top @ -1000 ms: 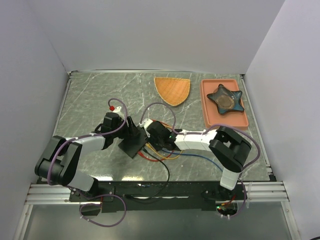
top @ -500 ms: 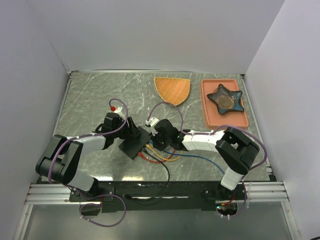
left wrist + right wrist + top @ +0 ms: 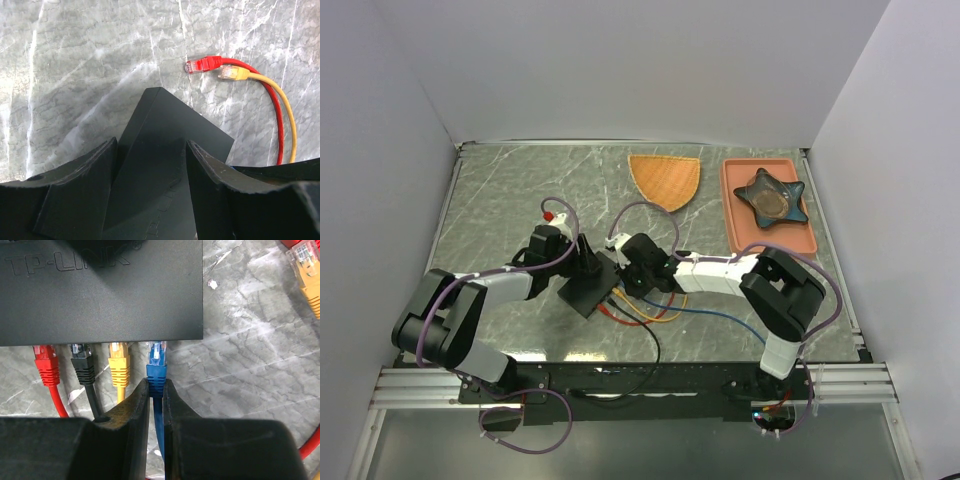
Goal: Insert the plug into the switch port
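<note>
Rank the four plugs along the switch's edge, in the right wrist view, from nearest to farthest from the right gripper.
1. The blue plug, pinched in the right gripper, at the row's right end.
2. The yellow plug, just left of it.
3. The black plug, farther left.
4. The red plug, at the left end.

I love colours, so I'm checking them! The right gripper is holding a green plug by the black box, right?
Not green. The plug in the right gripper is blue. It is by the black box, just as you said. The right wrist view shows it.
</note>
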{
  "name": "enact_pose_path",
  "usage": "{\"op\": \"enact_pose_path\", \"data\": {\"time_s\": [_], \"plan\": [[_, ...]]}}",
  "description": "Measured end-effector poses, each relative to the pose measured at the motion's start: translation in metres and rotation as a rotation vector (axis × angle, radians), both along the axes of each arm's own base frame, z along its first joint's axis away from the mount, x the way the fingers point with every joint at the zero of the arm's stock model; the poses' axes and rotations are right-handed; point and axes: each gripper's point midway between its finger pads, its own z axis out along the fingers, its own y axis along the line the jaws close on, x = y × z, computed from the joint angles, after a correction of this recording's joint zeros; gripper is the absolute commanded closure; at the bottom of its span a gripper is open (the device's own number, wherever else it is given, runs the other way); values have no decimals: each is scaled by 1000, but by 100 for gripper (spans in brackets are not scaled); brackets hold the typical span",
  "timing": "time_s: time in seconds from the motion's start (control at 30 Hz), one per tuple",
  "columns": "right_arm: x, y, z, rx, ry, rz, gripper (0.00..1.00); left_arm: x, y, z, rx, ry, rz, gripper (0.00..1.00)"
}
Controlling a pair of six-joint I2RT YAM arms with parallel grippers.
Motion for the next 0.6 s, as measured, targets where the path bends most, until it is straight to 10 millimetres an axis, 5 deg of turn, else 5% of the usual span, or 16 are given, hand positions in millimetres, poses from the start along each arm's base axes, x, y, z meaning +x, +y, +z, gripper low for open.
{"op": "enact_pose_path", "data": {"time_s": [0.6], "plan": [[4,2,-1,16,-39,14,100,7,-7,-5,25,-48,-25,42]]}}
